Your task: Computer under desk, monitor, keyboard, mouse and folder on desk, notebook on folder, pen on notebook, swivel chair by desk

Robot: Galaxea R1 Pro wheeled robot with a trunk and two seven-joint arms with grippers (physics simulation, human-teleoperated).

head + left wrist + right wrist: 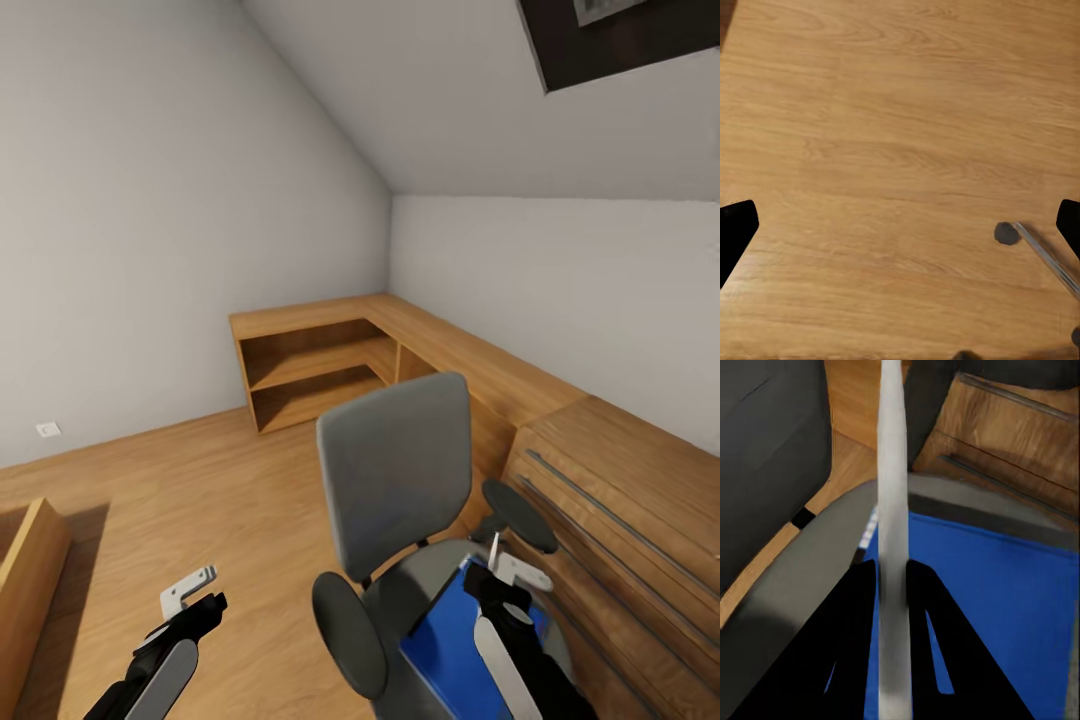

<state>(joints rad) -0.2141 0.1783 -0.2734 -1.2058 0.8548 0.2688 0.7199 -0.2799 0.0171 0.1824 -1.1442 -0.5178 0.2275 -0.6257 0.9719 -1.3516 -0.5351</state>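
Note:
The swivel chair (395,480) stands in front of me, its grey back facing the room corner. The bright blue folder (450,640) lies flat on its seat (795,585). My right gripper (510,582) hovers just above the folder (1005,600), shut on the thin pale pen (892,472), which I see between the black fingers (847,660). My left gripper (200,592) hangs open over bare floor left of the chair; its fingertips (735,232) are spread wide. The desk, monitor, keyboard, mouse and computer are out of view.
Light wooden low shelving (310,370) runs along both walls into the corner. A wooden drawer unit (620,500) stands close to the chair's right. Another wooden piece (30,560) sits at the left. A chrome chair leg with a caster (1005,232) lies under my left gripper.

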